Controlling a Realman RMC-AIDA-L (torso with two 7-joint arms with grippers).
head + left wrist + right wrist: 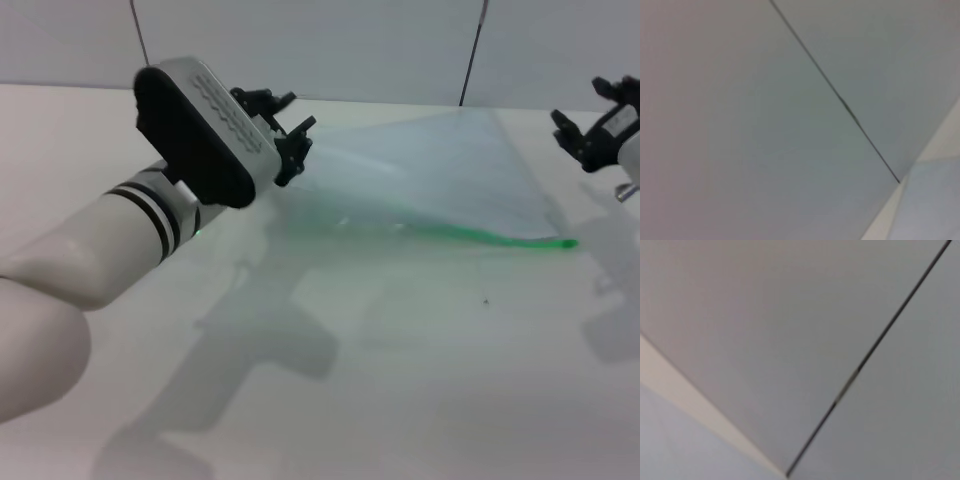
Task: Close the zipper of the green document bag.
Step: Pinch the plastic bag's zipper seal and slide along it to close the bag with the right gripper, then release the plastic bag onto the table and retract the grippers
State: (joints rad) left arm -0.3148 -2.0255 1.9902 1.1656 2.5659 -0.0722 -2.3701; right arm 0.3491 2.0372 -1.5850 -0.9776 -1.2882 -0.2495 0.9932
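**Bag flat on table, both grippers raised beside it**

Bag (440, 170) lies flat mid-table, translucent, its far edge hard to make out vs the table (400, 350). Zipper (480, 237) runs along the near edge, bright at the 3 o'clock end, fading out toward 9 o'clock; slider too small to pick out. Left gripper (285, 130) hangs at the bag's 10 o'clock corner, fingers spread, nothing between them; arm housing hides the bag edge there. Right gripper (585, 125) at 2 o'clock, partly cut off by the frame, fingers apart, empty, clear of the bag. Wrist views: only grey wall panels (740, 125) w/ a dark seam (845, 105), plus a sliver of table and part of the bag. Table white, matte, w/ soft arm shadows.
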